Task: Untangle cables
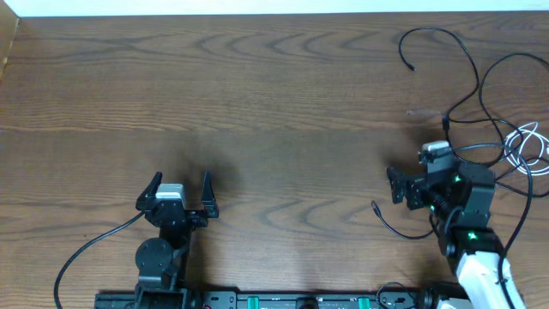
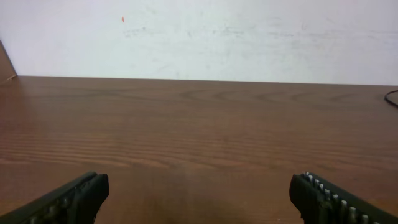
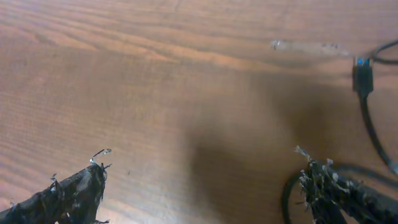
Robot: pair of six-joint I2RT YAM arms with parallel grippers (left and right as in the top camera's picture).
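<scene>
The cables lie at the table's right side. One thin black cable (image 1: 455, 47) loops at the far right, with a plug end (image 1: 446, 124) just beyond my right gripper. A second black cable (image 1: 515, 64) curves beside it. A white cable (image 1: 527, 148) lies coiled at the right edge. A short black cable end (image 1: 386, 219) lies near the front. My right gripper (image 1: 416, 178) is open and empty, low over the wood (image 3: 202, 186). In the right wrist view the black plug (image 3: 362, 78) lies ahead right, and a black cable loop (image 3: 287, 196) lies by the right finger. My left gripper (image 1: 180, 190) is open and empty (image 2: 199, 196).
A clear smear or scrap (image 3: 305, 45) lies on the wood ahead of the right gripper. The white wall runs along the table's far edge (image 2: 199, 78). A cable bend (image 2: 392, 95) shows at the right edge of the left wrist view.
</scene>
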